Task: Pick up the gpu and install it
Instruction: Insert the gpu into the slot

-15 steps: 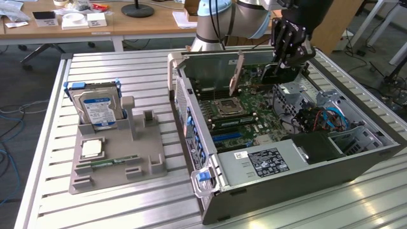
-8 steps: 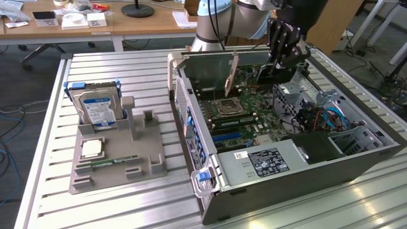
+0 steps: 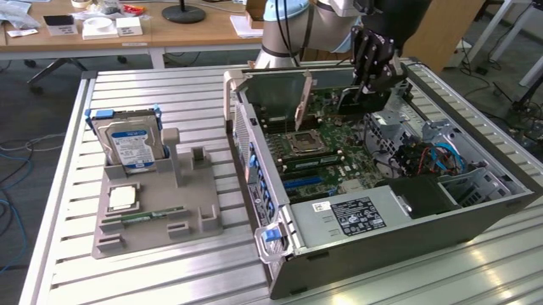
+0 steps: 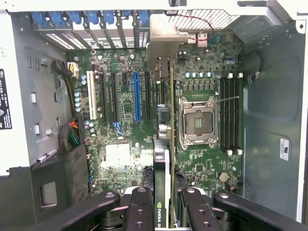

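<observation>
Gripper: in the wrist view we see the gripper point(image 4: 163, 207) at the lower centre of the frame, its black fingers point(image 4: 139, 211) clamped on either side of the card's edge.
Card: we see the gpu point(image 4: 166, 159) held edge-on between those fingers, green board and black cooler running up the frame, its silver bracket point(image 4: 163, 41) at the upper centre near the case's rear slots.
Board: behind the card we see the motherboard point(image 4: 120, 120), with a blue slot point(image 4: 136, 96) just left of the card and the open processor socket point(image 4: 197, 122) just right of it.
Case: in the exterior view we see the open computer case point(image 3: 382, 216) lying on the metal table point(image 3: 170, 267), right of centre, with the gripper point(image 3: 360, 95) above it.
Holder: at the left of that frame we see a grey holder point(image 3: 157, 210) carrying a hard drive point(image 3: 131, 143) upright.
Background: at the upper left we see a wooden desk point(image 3: 170, 32).
</observation>
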Action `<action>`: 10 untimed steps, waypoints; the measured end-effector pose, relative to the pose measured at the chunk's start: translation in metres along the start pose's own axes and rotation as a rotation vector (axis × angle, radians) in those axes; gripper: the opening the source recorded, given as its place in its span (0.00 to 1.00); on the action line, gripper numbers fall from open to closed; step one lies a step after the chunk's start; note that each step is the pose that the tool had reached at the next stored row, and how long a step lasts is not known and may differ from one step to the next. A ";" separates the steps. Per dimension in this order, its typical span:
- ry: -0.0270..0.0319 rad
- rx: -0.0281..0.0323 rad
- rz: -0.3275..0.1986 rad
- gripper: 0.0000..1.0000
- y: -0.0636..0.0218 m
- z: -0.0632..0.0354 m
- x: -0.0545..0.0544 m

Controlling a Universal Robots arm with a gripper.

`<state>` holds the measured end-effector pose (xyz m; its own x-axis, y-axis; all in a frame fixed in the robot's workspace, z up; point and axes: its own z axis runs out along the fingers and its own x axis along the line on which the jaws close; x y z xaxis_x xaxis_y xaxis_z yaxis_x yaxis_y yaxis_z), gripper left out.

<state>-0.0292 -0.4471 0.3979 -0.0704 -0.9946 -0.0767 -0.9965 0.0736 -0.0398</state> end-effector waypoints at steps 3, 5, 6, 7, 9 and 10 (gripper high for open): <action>-0.0001 0.0000 0.000 0.27 0.0000 0.0000 0.000; -0.0002 0.0001 0.000 0.27 0.0001 0.0001 0.000; -0.0002 0.0001 0.000 0.27 0.0003 0.0001 0.000; -0.0003 0.0001 0.000 0.27 0.0005 0.0002 0.000; -0.0001 0.0001 0.001 0.27 0.0009 0.0003 -0.001; -0.0001 0.0002 0.002 0.27 0.0011 0.0004 -0.002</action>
<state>-0.0302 -0.4451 0.3976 -0.0725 -0.9944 -0.0769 -0.9963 0.0757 -0.0398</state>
